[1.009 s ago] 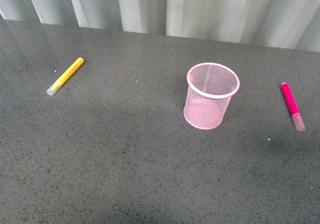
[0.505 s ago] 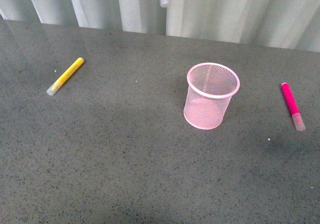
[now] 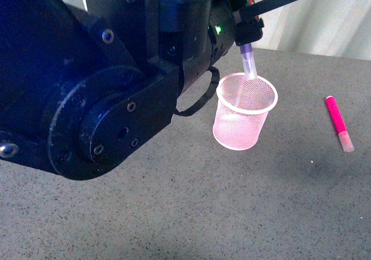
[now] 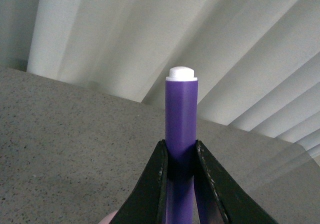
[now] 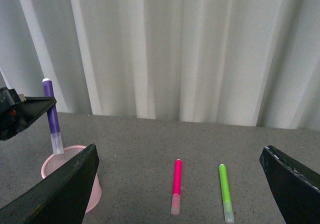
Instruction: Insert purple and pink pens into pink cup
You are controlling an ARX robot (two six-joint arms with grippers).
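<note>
I'm pinching the purple pen (image 3: 250,62) cap-down in the left claw (image 4: 180,150), cup (image 3: 239,127) just below it, right claw (image 5: 178,154) gaping wide.

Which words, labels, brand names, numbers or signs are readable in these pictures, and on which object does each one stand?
No text can be read in any view.
The purple pen, the pink pen, the green pen and the pink cup show no print.
The left gripper and the left arm show only screws and a green light, no lettering.
</note>
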